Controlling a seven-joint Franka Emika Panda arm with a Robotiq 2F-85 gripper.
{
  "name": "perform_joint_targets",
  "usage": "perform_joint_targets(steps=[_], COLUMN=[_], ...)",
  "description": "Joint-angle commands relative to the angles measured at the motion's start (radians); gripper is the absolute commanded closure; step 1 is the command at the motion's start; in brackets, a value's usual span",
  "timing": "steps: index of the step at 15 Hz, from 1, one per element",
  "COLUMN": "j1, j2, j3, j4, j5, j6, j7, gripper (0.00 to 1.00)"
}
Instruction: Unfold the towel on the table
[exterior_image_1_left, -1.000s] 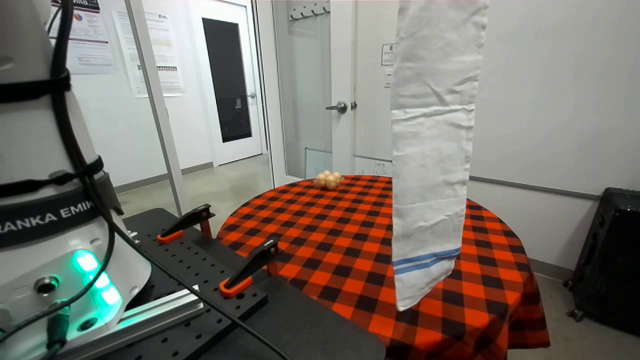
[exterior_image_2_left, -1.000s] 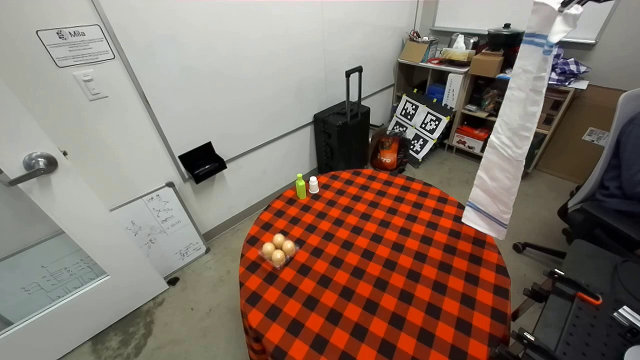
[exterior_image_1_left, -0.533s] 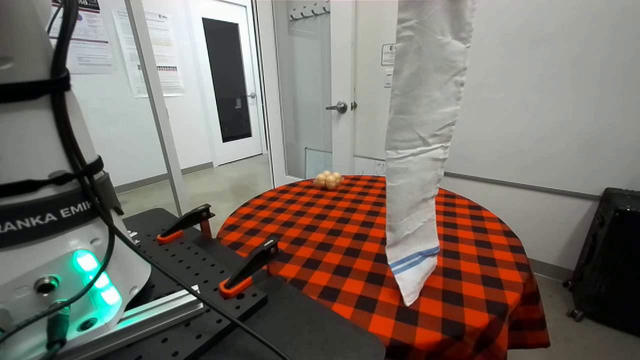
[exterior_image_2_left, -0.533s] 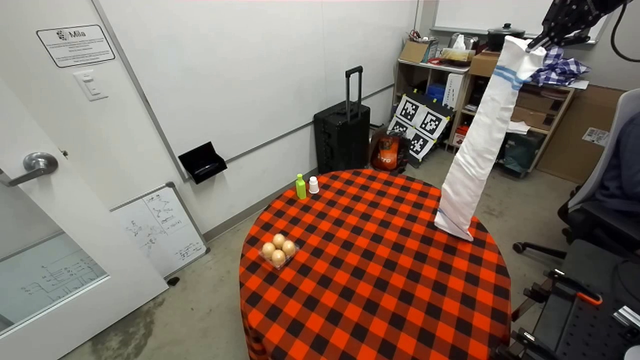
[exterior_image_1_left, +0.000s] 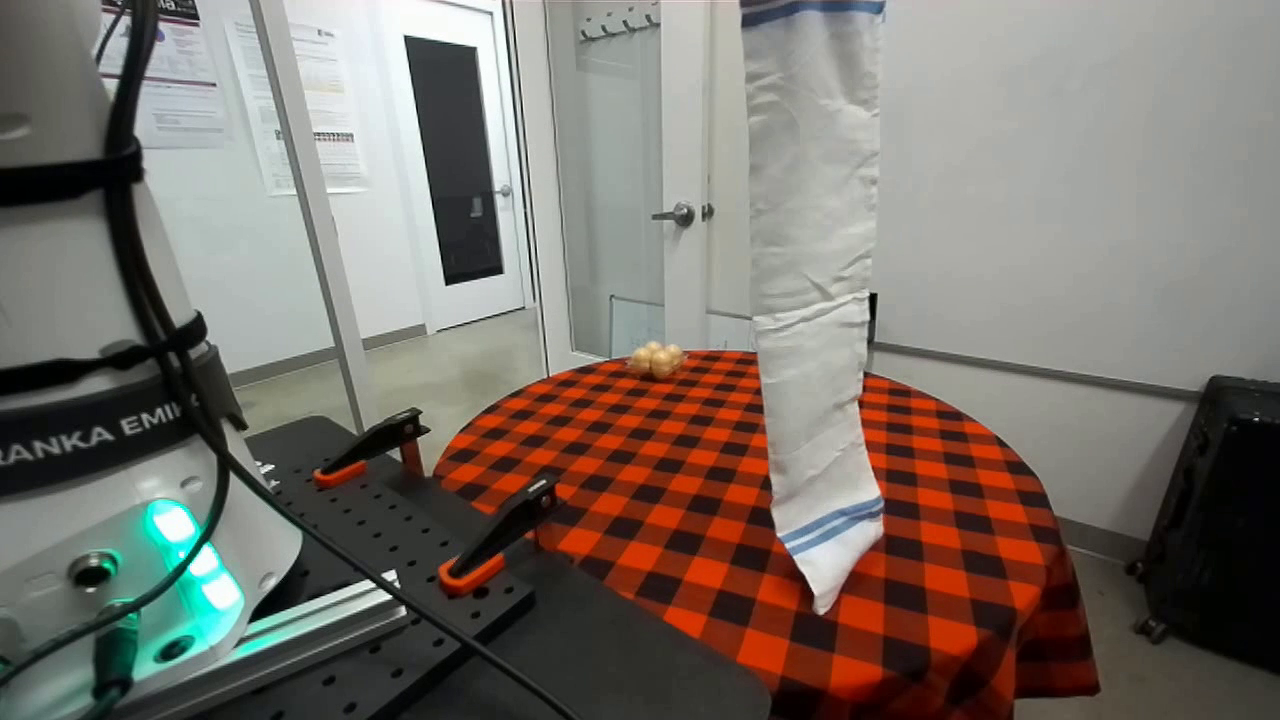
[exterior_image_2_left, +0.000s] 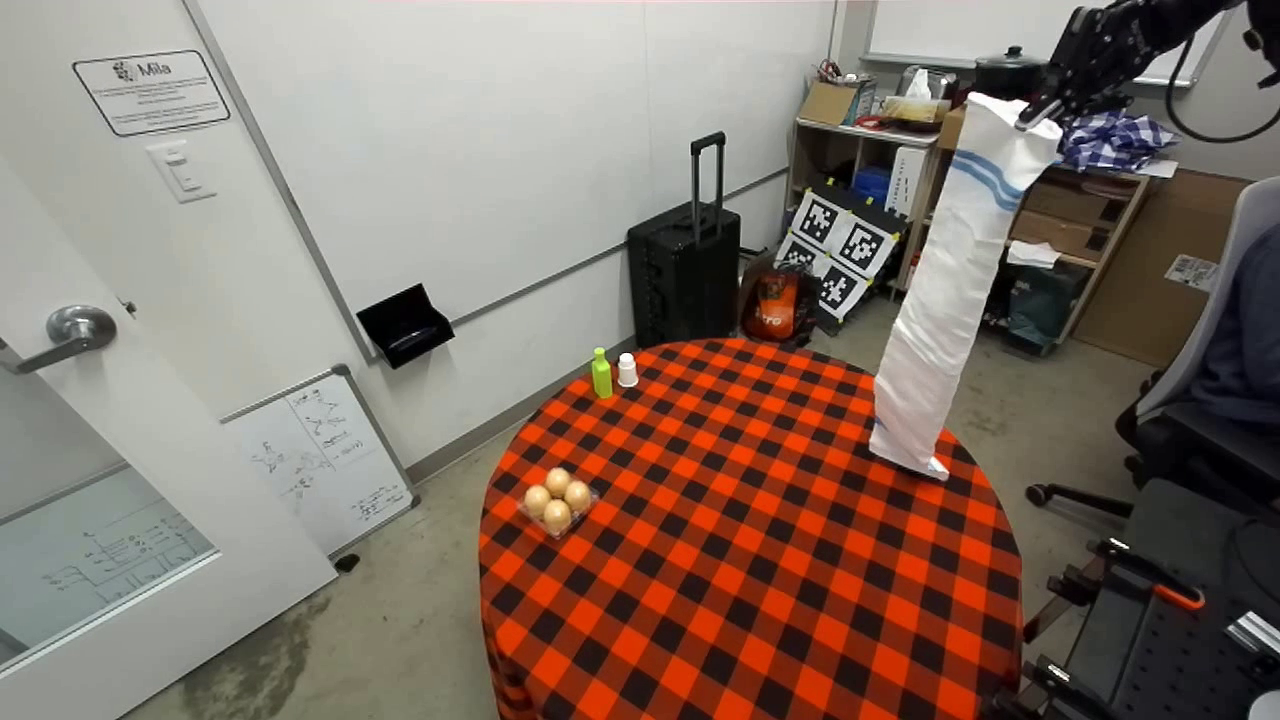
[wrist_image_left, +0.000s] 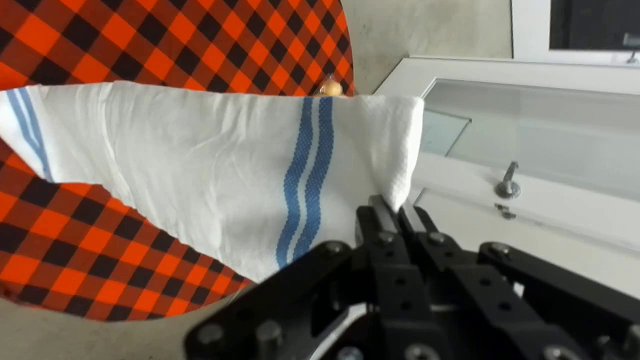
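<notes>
By the claw (wrist_image_left: 397, 210), its jaws pressed together on cloth, the top edge of the towel (wrist_image_left: 235, 165) is being pinched well above the level of the table (exterior_image_2_left: 740, 570). From that grip the towel is being hung almost straight down, blue-striped near both ends, its long axis close to upright in both exterior views; in the wrist view it is being seen to run left from the claw. By its narrowness a lengthwise fold is being suggested, though the layers cannot be counted. At the lower end the table is apparently being touched, just inside its right edge in an exterior view; whether the whole end is being supported there cannot be told. On this the coming move is being judged to turn: most of the table is lying left of that lower end, so a path down and leftward would probably be called for if the towel is to be laid flat, whereas by a straight drop it could be bunched. Farther left, well apart from the towel, a pack of eggs (exterior_image_2_left: 556, 512) is being carried by the table, and at the far edge a green bottle (exterior_image_2_left: 602, 377) and a white cup-like thing (exterior_image_2_left: 627, 372) are being borne side by side.
</notes>
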Motion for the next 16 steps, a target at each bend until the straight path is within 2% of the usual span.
perform_joint_targets(steps=[1,8,11,16], j1=[0.045,0.16,0.195,0.215], j2=[-0.006,0.078,0.159,0.349], j3=[0.077,0.221,0.271,0.333], j4=[-0.032,-0.044,-0.028,0.034], j5=[-0.004,0.003,0.001,-0.001], j6=[-0.039,-0.083,-0.066,-0.042], j7=[-0.046,-0.099,-0.117,-0.133], gripper=[0.99,0.99,0.99,0.99])
